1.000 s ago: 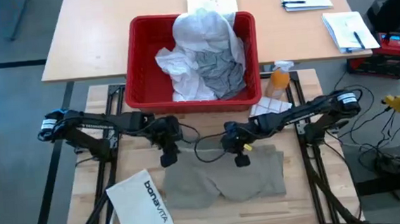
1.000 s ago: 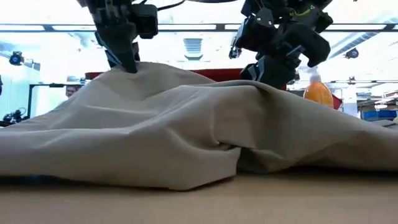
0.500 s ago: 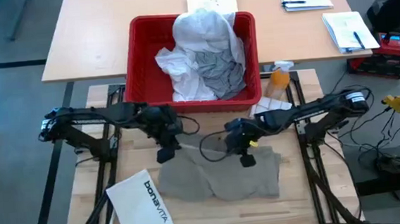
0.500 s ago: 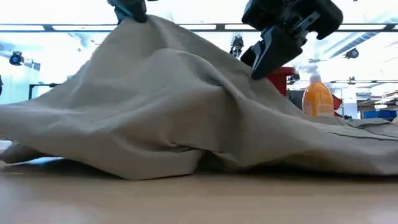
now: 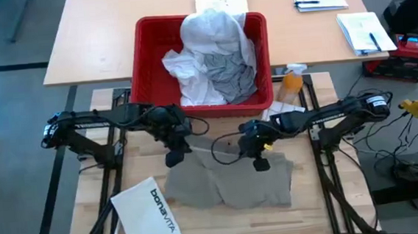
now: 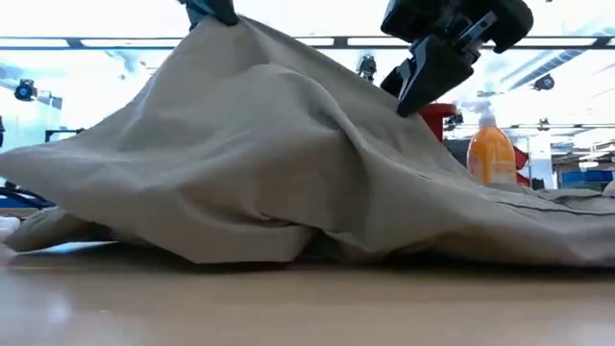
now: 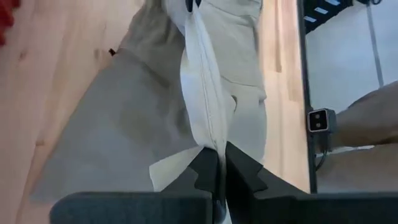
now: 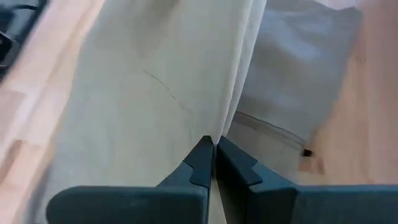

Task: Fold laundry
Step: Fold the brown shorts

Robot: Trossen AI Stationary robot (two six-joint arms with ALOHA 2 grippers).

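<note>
My left end effector (image 5: 173, 159) is pinched tight on a fold of the khaki-tan garment (image 5: 228, 183); the left wrist view shows the cloth clamped between both fingers (image 7: 205, 174), hanging away from them in a ridge. My right end effector (image 5: 260, 163) is likewise clamped on the cloth's upper edge, with the fabric caught between its fingers (image 8: 200, 163) in the right wrist view. Both arms reach inward from their sides of the bench (image 5: 326, 212), wrists bent down, the two end effectors apart with a nearly straight span of cloth between them. From the low view I see the left end effector (image 6: 211, 10) holding its corner highest, the garment (image 6: 288, 173) sloping down from it like a tent, and the right end effector (image 6: 437, 62) lower on the slope; the rest of the cloth lies on the wood.

Just behind the arms stands the red basket (image 5: 143, 70) with the white shirt (image 5: 214, 32) and grey T-shirt (image 5: 232, 75) heaped inside. An orange spray bottle (image 5: 290, 84) stands beside the basket's right corner. The white bonavita bag (image 5: 148, 216) lies near the bench's front left, just beside the garment's left edge. Bare wood is open to the garment's right and front
</note>
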